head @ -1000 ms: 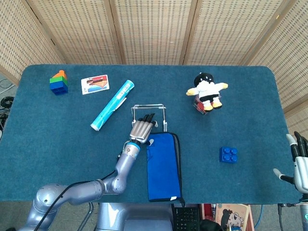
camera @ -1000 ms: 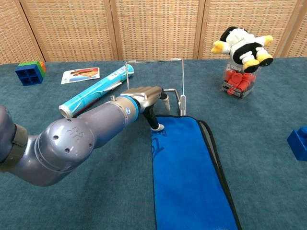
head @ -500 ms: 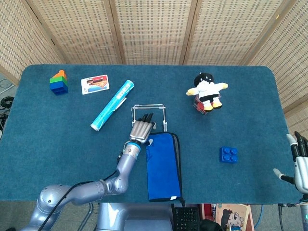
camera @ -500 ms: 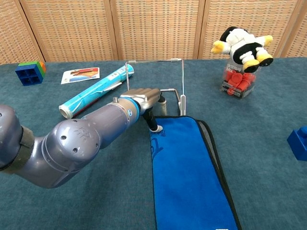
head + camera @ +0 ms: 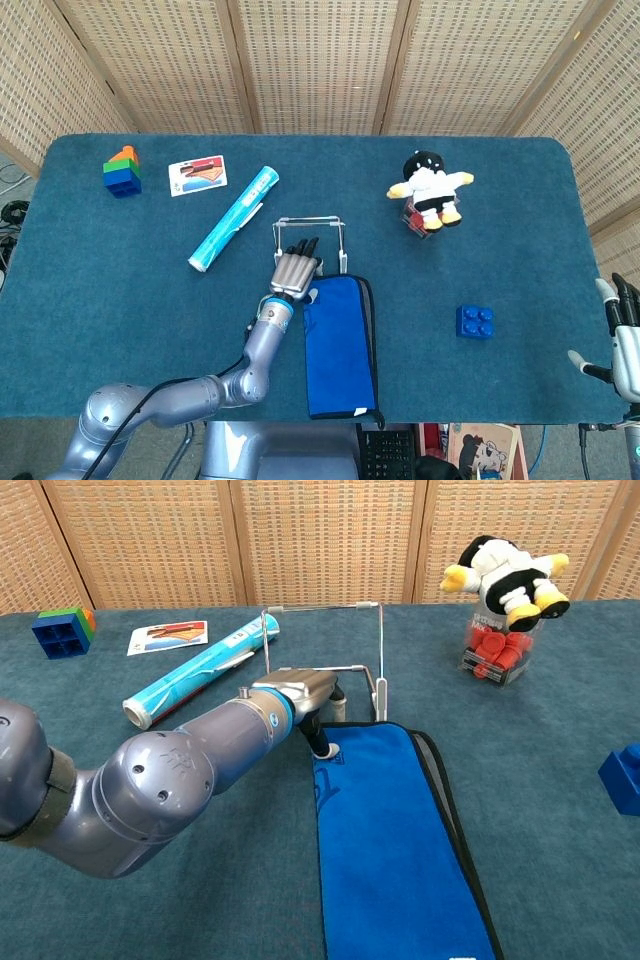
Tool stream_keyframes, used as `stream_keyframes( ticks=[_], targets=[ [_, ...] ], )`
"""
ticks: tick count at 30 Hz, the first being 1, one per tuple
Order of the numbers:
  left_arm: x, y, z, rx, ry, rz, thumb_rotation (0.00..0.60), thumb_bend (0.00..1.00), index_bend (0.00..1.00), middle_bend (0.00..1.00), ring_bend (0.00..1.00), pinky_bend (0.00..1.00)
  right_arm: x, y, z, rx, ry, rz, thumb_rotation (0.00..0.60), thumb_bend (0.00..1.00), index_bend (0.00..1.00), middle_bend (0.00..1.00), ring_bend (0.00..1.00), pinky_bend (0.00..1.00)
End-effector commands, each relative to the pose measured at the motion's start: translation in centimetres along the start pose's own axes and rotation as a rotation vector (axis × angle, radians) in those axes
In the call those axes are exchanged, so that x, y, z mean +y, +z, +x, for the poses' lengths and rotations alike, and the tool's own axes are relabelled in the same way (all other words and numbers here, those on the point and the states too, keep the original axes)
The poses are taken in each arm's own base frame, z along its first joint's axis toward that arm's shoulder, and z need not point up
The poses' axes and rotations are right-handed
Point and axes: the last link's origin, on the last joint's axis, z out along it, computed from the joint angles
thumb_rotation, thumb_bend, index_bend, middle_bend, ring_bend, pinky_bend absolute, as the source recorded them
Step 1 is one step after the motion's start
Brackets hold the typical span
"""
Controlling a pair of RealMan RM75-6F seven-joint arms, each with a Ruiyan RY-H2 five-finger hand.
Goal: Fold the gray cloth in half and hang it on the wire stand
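Two hands show in our views. Our left hand (image 5: 294,270) reaches palm down over the blue surface (image 5: 120,260), its fingers (image 5: 318,732) held close together and pointing away from us. One dark fingertip presses on the far left corner of the cloth (image 5: 340,345), which here looks blue with a dark edge and lies flat as a long folded strip, running from the fingertips back toward us. We cannot tell whether the fingers pinch the cloth or only rest on it. Just beyond the fingertips stands the wire stand (image 5: 311,238), upright, its feet touching or just beside the cloth's far edge.

Our right hand (image 5: 620,335) sits at the far right edge of the head view, well apart from the cloth, fingers upright and spread, holding nothing.

Left of the left hand's fingers lies a light blue tube (image 5: 233,232); further off are a card (image 5: 197,175) and stacked blocks (image 5: 122,172). To the right stand a plush toy (image 5: 430,187) and a blue brick (image 5: 475,321).
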Motion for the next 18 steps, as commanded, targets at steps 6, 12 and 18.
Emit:
stream_keyframes(
  ticks=[6, 12, 18],
  targets=[
    [-0.03, -0.16, -0.07, -0.004, 0.001, 0.005, 0.600, 0.41, 0.63, 0.00, 0.00, 0.14, -0.01, -0.01, 0.02, 0.000, 0.002, 0.003, 0.600, 0.00, 0.00, 0.00, 0.00, 0.00],
    [0.21, -0.30, 0.03, -0.004, -0.010, -0.003, 0.600, 0.41, 0.72, 0.00, 0.00, 0.13, -0.02, -0.03, 0.02, 0.000, 0.003, 0.003, 0.600, 0.00, 0.00, 0.00, 0.00, 0.00],
    [0.39, -0.45, 0.06, -0.007, -0.024, -0.009, 0.600, 0.41, 0.83, 0.00, 0.00, 0.13, -0.01, -0.02, 0.00, -0.002, 0.006, 0.002, 0.600, 0.00, 0.00, 0.00, 0.00, 0.00]
  ],
)
